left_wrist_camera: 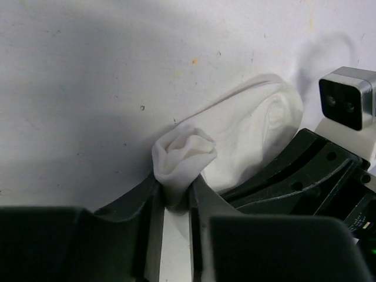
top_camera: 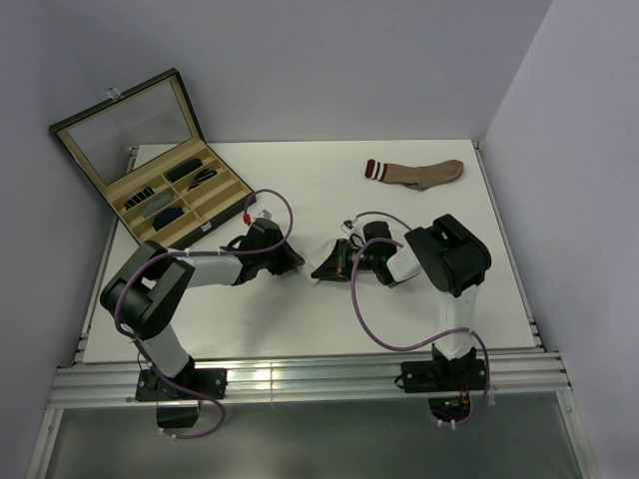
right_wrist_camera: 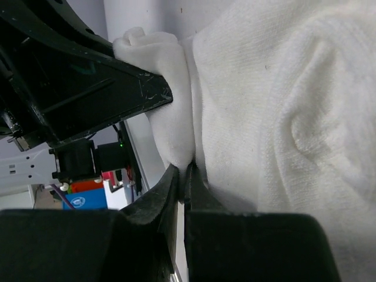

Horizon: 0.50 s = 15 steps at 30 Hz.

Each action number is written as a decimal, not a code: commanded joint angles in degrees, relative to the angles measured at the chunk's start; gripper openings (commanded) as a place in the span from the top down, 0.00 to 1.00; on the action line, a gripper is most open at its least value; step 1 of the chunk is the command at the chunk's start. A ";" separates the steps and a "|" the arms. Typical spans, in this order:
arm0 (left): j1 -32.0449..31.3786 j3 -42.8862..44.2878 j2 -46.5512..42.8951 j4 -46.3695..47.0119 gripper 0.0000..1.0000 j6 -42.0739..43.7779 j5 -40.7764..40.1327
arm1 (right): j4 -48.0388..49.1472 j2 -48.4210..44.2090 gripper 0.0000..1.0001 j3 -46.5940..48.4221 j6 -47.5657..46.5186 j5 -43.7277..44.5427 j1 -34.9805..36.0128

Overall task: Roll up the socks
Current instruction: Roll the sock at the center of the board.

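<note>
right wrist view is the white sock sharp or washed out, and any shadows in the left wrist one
Right wrist: the white sock knit is sharp, brightest at right, texture readable. Left wrist: soft grey shadows cross the table; the sock is unevenly lit.

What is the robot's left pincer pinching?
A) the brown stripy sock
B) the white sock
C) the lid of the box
B: in the left wrist view the left pincer is shut on a bunched end of the white sock, while the brown sock lies off by itself, untouched.
</note>
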 commanded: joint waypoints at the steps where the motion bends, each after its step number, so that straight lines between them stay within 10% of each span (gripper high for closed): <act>1: -0.46 0.70 0.92 -4.18 0.81 1.48 -1.02 | -8.51 -0.61 0.95 -0.59 -4.30 3.94 -0.14; 5: -0.73 4.04 1.19 -9.02 0.99 2.88 -2.17 | -13.08 -4.92 0.86 -1.03 -7.73 7.19 0.30; 15: -2.57 10.98 2.06 -25.08 1.00 3.59 -8.58 | -33.63 -23.37 0.61 1.78 -21.96 32.84 8.55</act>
